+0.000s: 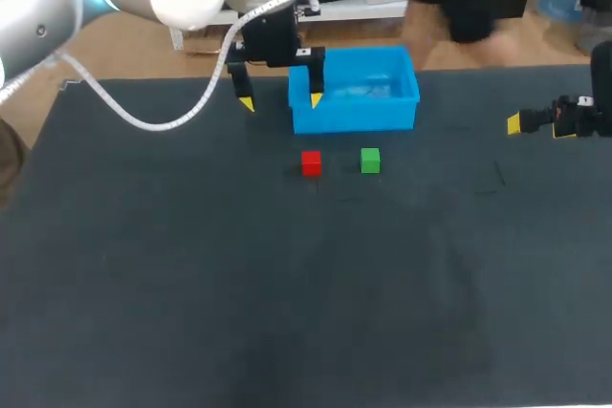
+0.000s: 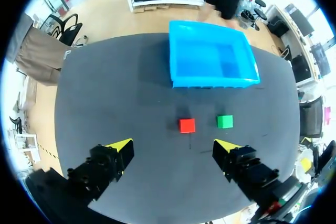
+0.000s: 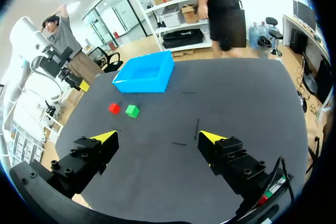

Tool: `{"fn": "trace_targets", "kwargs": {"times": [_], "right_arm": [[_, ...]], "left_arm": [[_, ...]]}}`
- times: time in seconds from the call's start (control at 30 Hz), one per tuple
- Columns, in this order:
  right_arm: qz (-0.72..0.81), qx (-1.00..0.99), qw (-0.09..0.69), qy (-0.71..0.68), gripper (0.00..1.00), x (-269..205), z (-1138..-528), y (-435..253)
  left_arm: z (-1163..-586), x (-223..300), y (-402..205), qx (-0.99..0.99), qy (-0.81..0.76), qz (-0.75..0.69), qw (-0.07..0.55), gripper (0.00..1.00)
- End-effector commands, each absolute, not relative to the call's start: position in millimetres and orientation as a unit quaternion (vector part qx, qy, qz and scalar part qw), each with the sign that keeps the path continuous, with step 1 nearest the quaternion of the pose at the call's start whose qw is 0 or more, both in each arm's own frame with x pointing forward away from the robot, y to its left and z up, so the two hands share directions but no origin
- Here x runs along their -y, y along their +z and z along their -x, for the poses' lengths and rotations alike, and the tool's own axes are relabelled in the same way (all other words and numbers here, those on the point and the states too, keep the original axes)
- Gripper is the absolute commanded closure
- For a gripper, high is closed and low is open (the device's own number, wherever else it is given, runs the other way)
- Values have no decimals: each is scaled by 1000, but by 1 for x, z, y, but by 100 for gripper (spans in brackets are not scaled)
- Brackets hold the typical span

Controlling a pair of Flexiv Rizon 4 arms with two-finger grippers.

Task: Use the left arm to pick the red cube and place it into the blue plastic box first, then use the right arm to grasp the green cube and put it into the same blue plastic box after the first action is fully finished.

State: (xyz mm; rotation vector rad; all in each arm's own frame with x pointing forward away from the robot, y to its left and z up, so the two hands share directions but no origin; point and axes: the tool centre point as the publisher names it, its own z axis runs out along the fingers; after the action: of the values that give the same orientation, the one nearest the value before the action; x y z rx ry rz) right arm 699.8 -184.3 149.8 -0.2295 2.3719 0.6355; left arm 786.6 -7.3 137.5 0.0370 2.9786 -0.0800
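Observation:
A small red cube point(image 1: 311, 162) lies on the dark table just in front of the blue plastic box point(image 1: 356, 91), with a green cube point(image 1: 370, 161) beside it on the right. My left gripper point(image 1: 282, 100) hangs open above the table near the box's left end, nothing between its fingers. In the left wrist view the red cube point(image 2: 187, 125) and green cube point(image 2: 224, 121) lie ahead of the open gripper point(image 2: 176, 148), the empty box point(image 2: 210, 61) beyond them. My right gripper point(image 1: 535, 122) stays open at the right edge. It point(image 3: 157, 139) sees the red cube point(image 3: 114, 108), green cube point(image 3: 132, 110) and box point(image 3: 144, 78) far ahead.
The dark table mat point(image 1: 287, 293) stretches wide in front of the cubes. A white cable point(image 1: 153, 121) from my left arm loops over the table's back left part.

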Motion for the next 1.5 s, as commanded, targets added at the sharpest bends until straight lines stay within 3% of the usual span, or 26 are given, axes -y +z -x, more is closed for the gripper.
{"fn": "trace_targets", "kwargs": {"times": [0.03, 1.5], "right_arm": [[88, -908, 331, 243, 0, 185, -700, 150], [88, -908, 331, 243, 0, 185, -700, 150]], "left_arm": [[-790, 11, 133, -997, -30, -13, 77, 0], [-790, 32, 74, -999, -21, -37, 10, 0]]}}
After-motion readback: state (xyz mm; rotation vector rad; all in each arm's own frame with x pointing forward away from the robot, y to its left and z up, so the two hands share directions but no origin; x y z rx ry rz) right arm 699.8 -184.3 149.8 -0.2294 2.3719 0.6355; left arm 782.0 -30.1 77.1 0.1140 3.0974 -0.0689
